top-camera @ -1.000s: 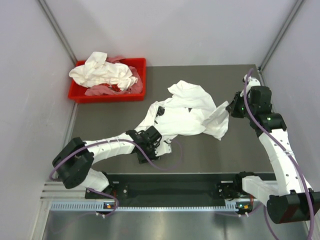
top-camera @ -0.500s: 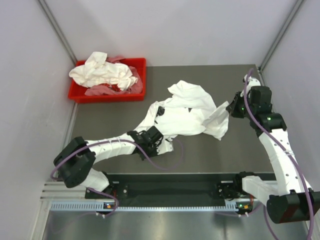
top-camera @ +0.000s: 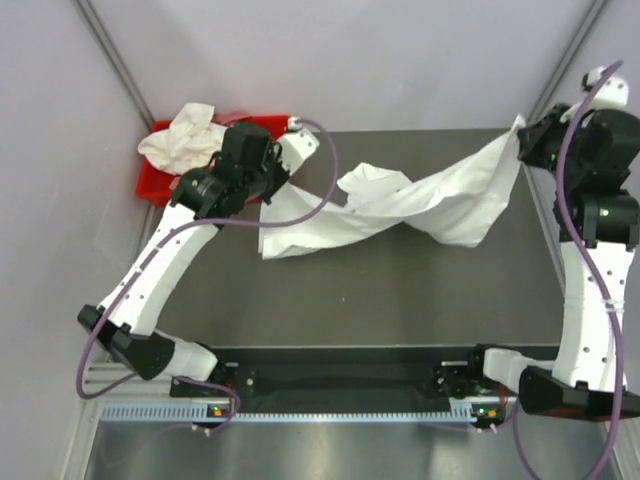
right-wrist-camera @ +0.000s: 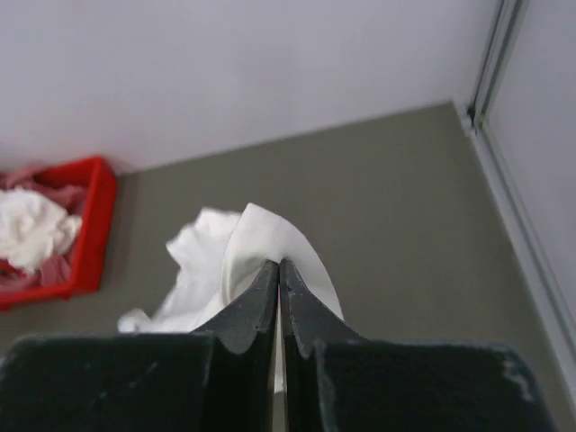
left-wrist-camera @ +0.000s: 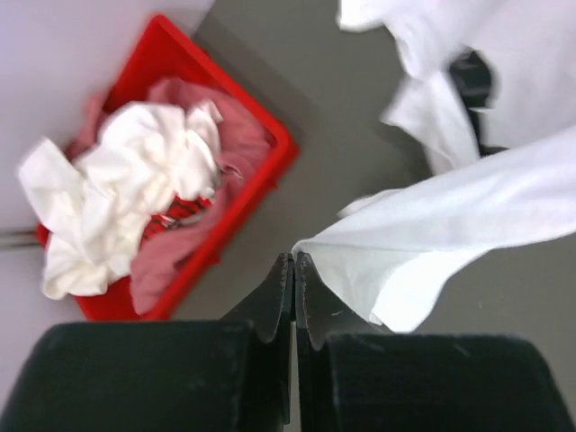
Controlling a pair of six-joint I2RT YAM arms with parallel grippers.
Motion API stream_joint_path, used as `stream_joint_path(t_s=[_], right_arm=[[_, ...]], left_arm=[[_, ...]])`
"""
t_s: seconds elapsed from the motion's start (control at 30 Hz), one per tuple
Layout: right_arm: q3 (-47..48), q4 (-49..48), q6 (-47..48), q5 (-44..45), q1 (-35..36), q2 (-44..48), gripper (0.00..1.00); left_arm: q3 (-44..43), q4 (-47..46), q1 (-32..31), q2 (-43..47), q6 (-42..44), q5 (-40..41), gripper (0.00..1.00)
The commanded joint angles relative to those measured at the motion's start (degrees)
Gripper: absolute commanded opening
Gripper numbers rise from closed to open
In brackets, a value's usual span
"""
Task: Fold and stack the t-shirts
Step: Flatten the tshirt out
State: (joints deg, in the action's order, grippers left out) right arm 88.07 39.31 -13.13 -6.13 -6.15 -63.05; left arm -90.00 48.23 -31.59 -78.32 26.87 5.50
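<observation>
Beyond the bare near half of the dark counter [top-camera: 400,310], a white shirt [top-camera: 420,205] hangs in a twisted, sagging band between two robot arms. It runs from mid-left to the far right corner, and whether its lowest folds brush the counter cannot be told. The left tool [left-wrist-camera: 294,274] is pressed together on one corner of the cloth. The right tool [right-wrist-camera: 279,274], raised at the far right, is closed the same way on a fold of the edge. The fabric looks thin, light and limp, so it will likely droop, twist and bunch rather than keep any shape, and a small pinch could slip if the arms pull hard. The best holds are probably matching corners at hem or shoulders, where doubled seams give firmer purchase and let the shirt spread flat. At the far left, more white shirts [top-camera: 180,135] lie crumpled over pink cloth [left-wrist-camera: 175,252] in a red bin [top-camera: 155,188].
</observation>
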Motion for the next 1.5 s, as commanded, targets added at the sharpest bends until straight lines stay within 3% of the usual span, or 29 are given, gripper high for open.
stream_joint_path(t_s=[0.0, 0.13, 0.17, 0.23, 0.27, 0.4, 0.5, 0.63, 0.73, 0.9, 0.97, 1.1, 1.2, 1.33, 1.47], right_arm=[[10.51, -4.94, -0.4, 0.34, -2.1, -8.38, 0.0], [30.27, -5.03, -4.71, -4.05, -4.21, -26.98, 0.0], [40.32, -5.64, -5.5, -4.85, -4.48, -30.35, 0.0], [54.57, -7.39, -9.62, -6.17, -5.36, -39.81, 0.0], [57.1, -12.97, -11.73, -7.13, -5.88, -42.05, 0.0], [55.19, -34.1, -22.19, -6.02, -8.08, -44.62, 0.0], [59.31, -38.16, -21.95, -2.75, -9.92, -46.11, 0.0], [55.56, -37.74, -19.93, -4.93, -13.26, -43.14, 0.0], [50.73, -34.4, -18.08, -8.19, -16.08, -39.88, 0.0], [38.52, -20.7, -12.03, -10.92, -19.25, -29.81, 0.0], [26.32, -16.56, -9.47, -9.53, -19.25, -24.08, 0.0], [-4.47, -14.26, -9.72, -4.78, -18.99, -2.85, 0.0], [-19.72, -6.31, -12.79, -1.43, -18.02, 7.28, 0.0], [-31.54, 6.88, -15.88, 2.26, -16.79, 13.64, 0.0], [-40.25, 13.68, -20.78, 4.37, -13.81, 19.35, 0.0]], left_arm=[[-15.47, 5.56, 2.75, -11.09, -0.24, 3.38, 0.0], [-41.0, 4.42, 11.01, -27.11, -2.44, 2.15, 0.0], [-50.36, 1.63, 11.81, -30.19, -2.7, 3.89, 0.0], [-57.36, -2.94, 13.48, -37.67, -2.88, 6.18, 0.0], [-61.22, -5.66, 13.66, -39.43, -2.97, 10.02, 0.0], [-69.16, -15.86, 14.02, -49.44, -2.88, 17.61, 0.0], [-69.61, -20.18, 13.75, -50.09, -1.21, 17.36, 0.0], [-69.18, -25.1, 11.83, -48.77, -0.24, 16.04, 0.0], [-65.14, -26.43, 9.54, -46.84, 2.65, 16.39, 0.0], [-51.09, -19.24, 7.78, -41.22, 0.39, 12.44, 0.0], [-44.06, -13.63, 7.78, -38.07, -2.61, 7.53, 0.0], [-31.14, -4.06, 7.17, -32.34, -5.16, -0.47, 0.0], [-18.15, 1.23, 5.06, -25.93, -4.55, -5.22, 0.0], [3.36, 5.9, -0.21, -18.1, -2.62, -8.66, 0.0], [15.18, 11.35, -3.47, -11.52, -3.93, -11.03, 0.0]])
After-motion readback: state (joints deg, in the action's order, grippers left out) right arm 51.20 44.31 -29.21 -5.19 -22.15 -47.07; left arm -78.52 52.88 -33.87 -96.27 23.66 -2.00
